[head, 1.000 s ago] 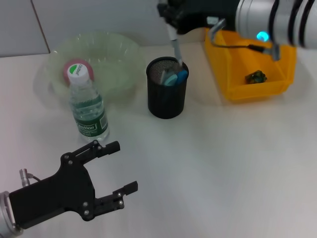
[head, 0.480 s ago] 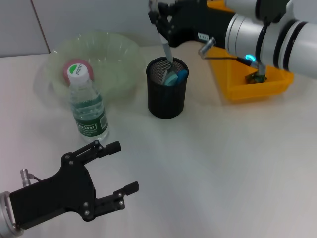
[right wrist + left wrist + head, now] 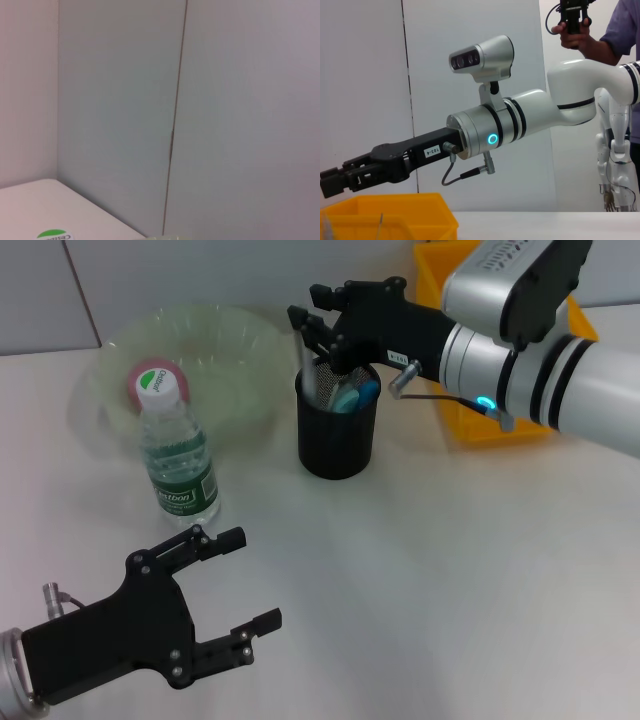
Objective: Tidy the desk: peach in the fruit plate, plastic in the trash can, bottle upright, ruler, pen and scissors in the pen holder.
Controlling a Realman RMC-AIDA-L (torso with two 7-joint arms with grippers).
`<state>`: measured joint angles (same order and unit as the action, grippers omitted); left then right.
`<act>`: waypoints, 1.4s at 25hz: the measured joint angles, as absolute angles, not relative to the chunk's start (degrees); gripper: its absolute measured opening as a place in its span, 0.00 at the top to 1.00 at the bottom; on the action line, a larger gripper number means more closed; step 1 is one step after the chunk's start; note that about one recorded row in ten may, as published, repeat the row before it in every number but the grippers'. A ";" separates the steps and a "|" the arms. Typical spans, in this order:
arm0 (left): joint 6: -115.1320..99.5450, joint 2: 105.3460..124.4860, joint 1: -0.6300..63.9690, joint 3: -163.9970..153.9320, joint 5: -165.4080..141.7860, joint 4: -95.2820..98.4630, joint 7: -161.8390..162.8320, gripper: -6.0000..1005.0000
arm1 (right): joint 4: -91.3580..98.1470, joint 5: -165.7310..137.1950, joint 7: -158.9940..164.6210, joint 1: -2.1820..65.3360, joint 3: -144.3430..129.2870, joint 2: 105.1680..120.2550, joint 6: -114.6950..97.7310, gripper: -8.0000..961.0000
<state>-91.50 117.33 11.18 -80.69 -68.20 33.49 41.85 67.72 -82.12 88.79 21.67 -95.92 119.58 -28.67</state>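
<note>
Over the last second the right arm has come down over the pen holder, and the grey pen it carried high now stands with its lower end inside the pen holder.

The white surface [image 3: 450, 570] carries everything. The right arm reaches in from the far right, its black right tool [image 3: 312, 332] poised over the far rim of the pen holder; its fingers stand a little apart around the top of the pen [image 3: 308, 378], and whether they touch it cannot be told. The left tool [image 3: 237, 582] hovers low at the near left, its fingers spread wide with nothing between them. The yellow bin [image 3: 432, 280] sits at the far right, mostly hidden by the arm. The clear fruit plate [image 3: 225, 350] lies at the far left with the pink peach [image 3: 140, 373] in it. The black mesh pen holder [image 3: 337, 435] stands just beside the plate, with blue-handled items [image 3: 352, 396] inside. The bottle [image 3: 178, 460] stands upright against the plate's near edge, green-and-white cap up.
</note>
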 joint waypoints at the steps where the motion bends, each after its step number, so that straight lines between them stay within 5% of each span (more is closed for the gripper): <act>1: -91.50 117.33 11.18 -80.69 -68.20 33.49 41.85 0.21 | 67.50 -81.29 88.40 21.48 -95.94 119.58 -28.74 0.69; 13: -92.66 116.63 11.24 -80.35 -67.98 33.78 44.00 0.21 | 80.78 -79.78 92.50 8.19 -89.39 119.20 -48.43 0.44; 20: -92.91 115.80 11.75 -79.81 -68.18 34.01 46.57 0.21 | 73.57 -83.00 93.52 5.97 -60.84 118.54 -93.28 0.14; 26: -92.76 115.33 12.85 -79.64 -70.61 33.61 49.17 0.21 | 60.71 -93.67 86.84 9.29 -46.76 116.91 -108.78 0.14; 35: -92.29 115.58 14.90 -78.46 -74.93 33.59 53.28 0.21 | 52.84 -106.17 78.76 12.32 -42.37 119.02 -107.11 0.14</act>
<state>-92.29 115.58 14.90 -78.46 -74.93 33.59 53.28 52.84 -106.17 78.76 12.32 -42.37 119.02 -107.11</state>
